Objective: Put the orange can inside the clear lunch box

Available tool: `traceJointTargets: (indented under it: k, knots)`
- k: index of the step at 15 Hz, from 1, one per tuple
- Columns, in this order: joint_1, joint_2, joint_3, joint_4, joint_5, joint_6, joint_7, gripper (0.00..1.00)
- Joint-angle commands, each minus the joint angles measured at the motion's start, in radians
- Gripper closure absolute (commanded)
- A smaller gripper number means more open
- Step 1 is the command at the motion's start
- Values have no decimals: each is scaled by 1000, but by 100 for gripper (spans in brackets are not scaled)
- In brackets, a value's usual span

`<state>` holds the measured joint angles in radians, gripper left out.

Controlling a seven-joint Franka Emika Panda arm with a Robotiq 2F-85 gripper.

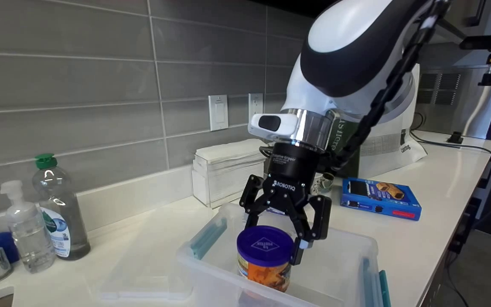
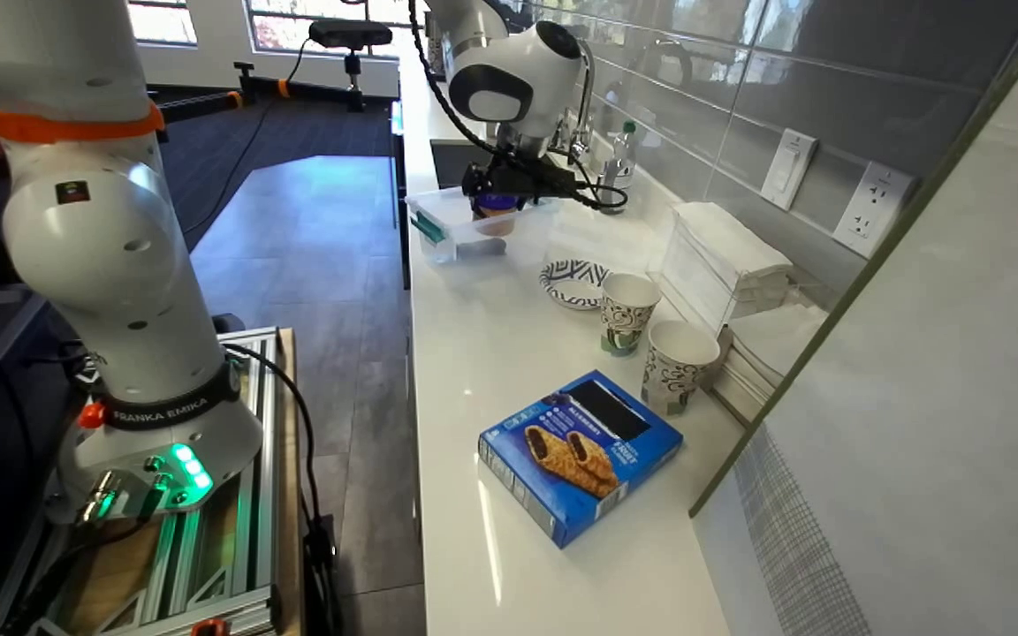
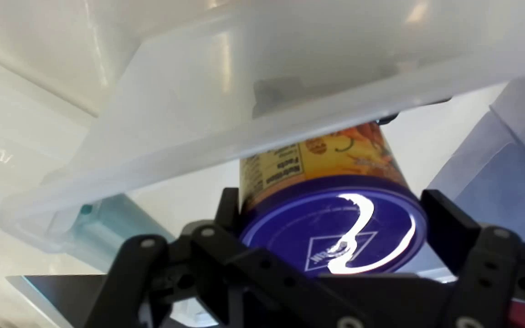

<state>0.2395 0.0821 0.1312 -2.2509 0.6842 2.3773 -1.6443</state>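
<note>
The orange can (image 1: 267, 273), with its purple-blue top, is inside the clear lunch box (image 1: 362, 241), near one wall. The can also shows in an exterior view (image 2: 497, 221) and in the wrist view (image 3: 326, 228), slightly tilted. My gripper (image 1: 274, 238) points down into the box. In the wrist view its two black fingers (image 3: 333, 214) press on opposite sides of the can's top, so it is shut on the can. The can's bottom is hidden behind the box wall, so I cannot tell whether it touches the floor. The box has teal clips.
A clear lid (image 1: 151, 273) lies beside the box. Soap bottles (image 1: 60, 213) stand near the tiled wall. A white napkin box (image 1: 230, 170), a patterned bowl (image 2: 575, 283), paper cups (image 2: 628, 309) and a flat blue packet (image 2: 580, 450) are on the counter.
</note>
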Motion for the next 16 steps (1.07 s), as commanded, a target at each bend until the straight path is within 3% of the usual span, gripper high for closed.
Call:
traceJointTargets:
  k: [1, 14, 15, 16]
  knots:
    - [-33, 32, 41, 19, 0, -27, -38, 28]
    - [-48, 66, 78, 2, -107, -7, -26, 28]
    - [-49, 63, 79, 2, -116, -9, -23, 22]
    - [-51, 58, 81, 3, -121, -14, -20, 2]
